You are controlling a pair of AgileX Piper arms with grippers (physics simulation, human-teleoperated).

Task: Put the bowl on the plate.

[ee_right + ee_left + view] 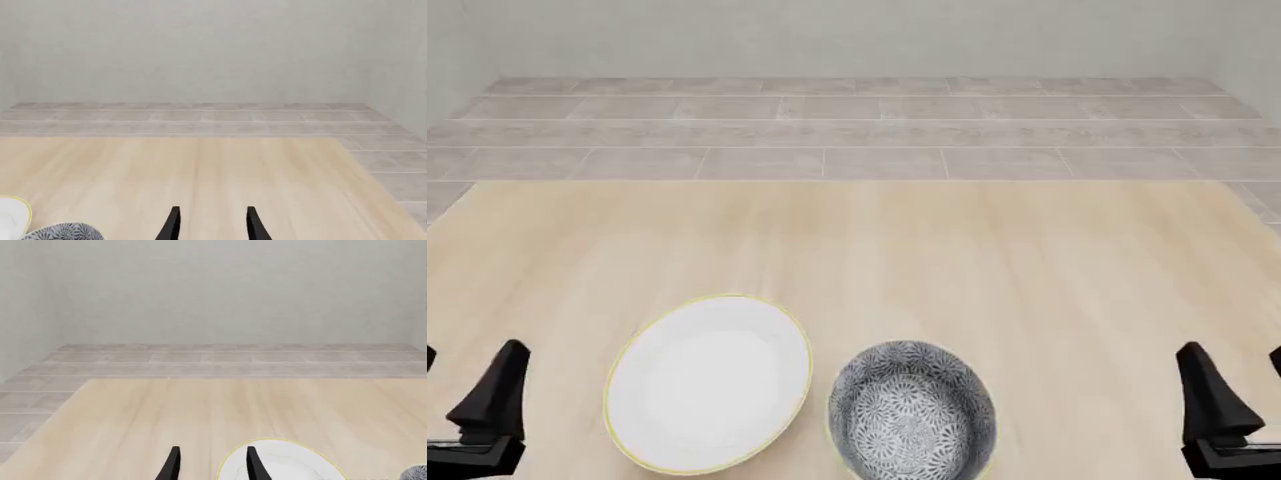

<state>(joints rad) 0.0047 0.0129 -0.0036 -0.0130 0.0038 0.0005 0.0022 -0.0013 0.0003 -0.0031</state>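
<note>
Bowl (912, 410) sits just right of the plate (710, 382), nearer the right gripper (211, 225); both grippers, left (211, 465) too, hang open and empty.

Surface: a light wooden table (961, 250) with pale grain running away from the arms; its far edge meets a grey tiled floor (854, 130).
On it, left: a plain white plate (710, 383) with a thin yellow rim, lying flat near the front edge.
On it, right of the plate: a bowl (912, 412) with a dense grey-and-white flower pattern, standing upright, mouth up.
Relation: plate and bowl sit just beside each other, rims very close; whether they touch cannot be told.
Wrist views: the plate's rim (293, 445) and the bowl's edge (63, 232) show at the frame borders.
</note>
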